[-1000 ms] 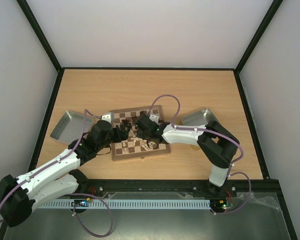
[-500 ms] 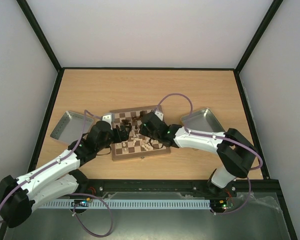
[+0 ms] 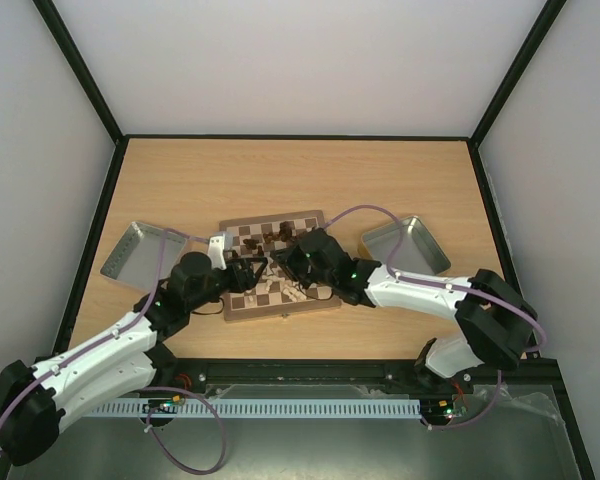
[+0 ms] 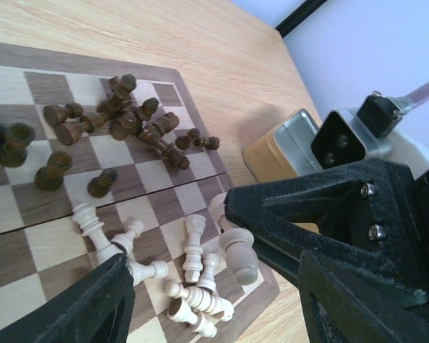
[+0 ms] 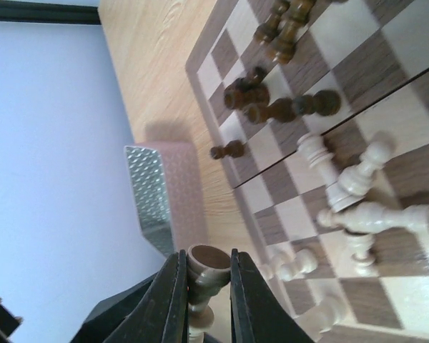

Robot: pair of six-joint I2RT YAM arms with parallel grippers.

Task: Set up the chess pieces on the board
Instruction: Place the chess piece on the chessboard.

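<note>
Your right gripper (image 5: 206, 263) pinches a pale piece (image 4: 236, 250), raised above the board (image 4: 3, 82) so it clears the tumbled chess pieces (image 4: 129, 121) on it. Your left gripper (image 4: 211, 300) hangs spread and empty over the board, likely ready to pick.

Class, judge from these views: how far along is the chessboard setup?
Done: nothing; dark pieces and pale pieces lie jumbled on the board. In hand: the right hand grips one piece; the left hand is open, empty. Left: standing practically every piece in rank.

A light wood table (image 3: 380, 180) stands between plain white walls (image 3: 300, 60), with black frame bars (image 3: 80, 70) at the corners.
</note>
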